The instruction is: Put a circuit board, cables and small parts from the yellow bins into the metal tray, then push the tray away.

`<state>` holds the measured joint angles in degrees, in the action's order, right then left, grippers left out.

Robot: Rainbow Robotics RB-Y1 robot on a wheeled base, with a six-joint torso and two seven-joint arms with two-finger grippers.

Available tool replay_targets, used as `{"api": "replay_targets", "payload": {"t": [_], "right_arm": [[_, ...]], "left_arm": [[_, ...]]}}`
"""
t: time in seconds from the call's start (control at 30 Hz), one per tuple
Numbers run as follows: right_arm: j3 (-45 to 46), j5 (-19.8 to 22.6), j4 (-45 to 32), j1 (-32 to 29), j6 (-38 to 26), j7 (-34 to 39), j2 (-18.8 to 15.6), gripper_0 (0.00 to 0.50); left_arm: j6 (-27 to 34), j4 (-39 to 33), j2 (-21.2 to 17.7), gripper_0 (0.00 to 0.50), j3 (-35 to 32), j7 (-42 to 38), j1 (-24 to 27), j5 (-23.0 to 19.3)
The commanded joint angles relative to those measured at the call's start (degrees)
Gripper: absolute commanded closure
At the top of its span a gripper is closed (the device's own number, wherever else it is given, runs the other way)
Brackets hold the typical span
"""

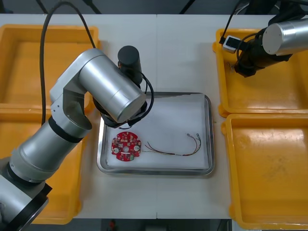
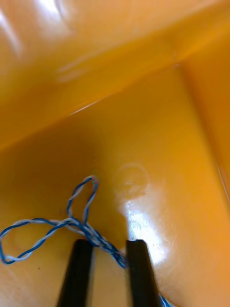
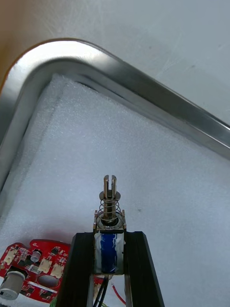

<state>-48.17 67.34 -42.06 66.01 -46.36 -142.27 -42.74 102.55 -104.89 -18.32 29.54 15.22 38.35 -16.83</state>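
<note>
1. The small metal part (image 3: 110, 216) looks rigid and compact, probably dense for its size. The spring and slotted pin on top may shift, so take it by the blue body, not the pin.
2. The left gripper (image 3: 110, 237) is clamped on that blue body from 2 sides, with the pin pointing away from the wrist. It sits over the white liner of the metal tray (image 1: 208, 125), at the tray's 10 o'clock near the corner rim. Cannot tell if the part touches the liner.
3. In the tray, the circuit board (image 1: 126, 147) is at 7 o'clock. The red and yellow cable (image 1: 178, 150) is at 4 o'clock, 1 end just beside the board.
4. The blue and white cable (image 2: 72, 223) lies in the yellow bin (image 1: 269, 91) at the table's 2 o'clock. It looks light, limp and loopy and will likely drag. Pinch the tight twisted run, not a loop.
5. The right gripper (image 2: 109, 243) is low in that bin, straddling the twisted run. Cannot tell if it is clamped.
</note>
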Motion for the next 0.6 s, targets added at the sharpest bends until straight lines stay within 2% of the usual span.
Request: {"api": "replay_targets", "payload": {"t": [0.03,0.27,0.43,0.6], "right_arm": [[-0.6,0.7,0.1,2.6,-0.9,1.6,0.6,0.500],[-0.4,1.2,0.0,2.6,-3.9,1.3,-0.9,0.500],[1.0,1.6,-1.8,2.6,-9.1,0.9,-4.4,0.500],[4.0,2.2,-3.6,2.6,-17.1,0.9,-8.6,0.500]], "left_arm": [[-3.1,3.4,3.0,0.500,2.4,-1.9,-0.5,3.0],[-7.1,8.3,4.7,0.500,3.2,-1.6,-0.5,6.7],[-7.3,8.7,4.6,0.500,3.2,-1.3,-0.5,7.4],[-7.3,8.8,4.6,0.500,3.2,-1.0,-0.6,7.5]]}}
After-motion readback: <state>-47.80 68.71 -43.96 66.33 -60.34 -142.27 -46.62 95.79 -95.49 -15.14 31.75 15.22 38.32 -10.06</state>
